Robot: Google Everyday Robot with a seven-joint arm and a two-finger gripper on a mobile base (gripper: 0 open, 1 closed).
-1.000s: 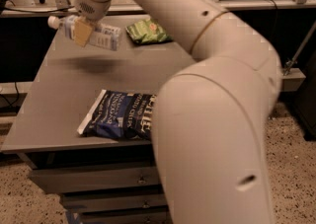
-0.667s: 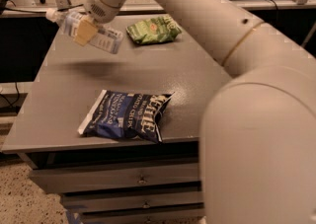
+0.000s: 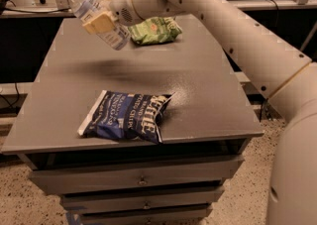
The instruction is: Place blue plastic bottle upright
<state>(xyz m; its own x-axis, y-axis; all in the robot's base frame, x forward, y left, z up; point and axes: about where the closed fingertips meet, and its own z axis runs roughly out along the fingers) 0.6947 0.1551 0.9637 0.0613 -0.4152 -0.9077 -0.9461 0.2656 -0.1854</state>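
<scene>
The blue plastic bottle is clear with a white cap and a pale label. It hangs in the air over the far left part of the grey table, tilted with its cap up and to the left. My gripper is shut on the bottle's middle, its tan finger pad across the label. The arm reaches in from the right.
A dark blue chip bag lies flat near the table's front edge. A green snack bag lies at the back, just right of the bottle. Drawers sit under the tabletop. Black benches stand behind.
The gripper has lifted the bottle higher and turned it from nearly lying sideways to a steeper tilt, cap upward. The arm's bulk has swung away to the right.
</scene>
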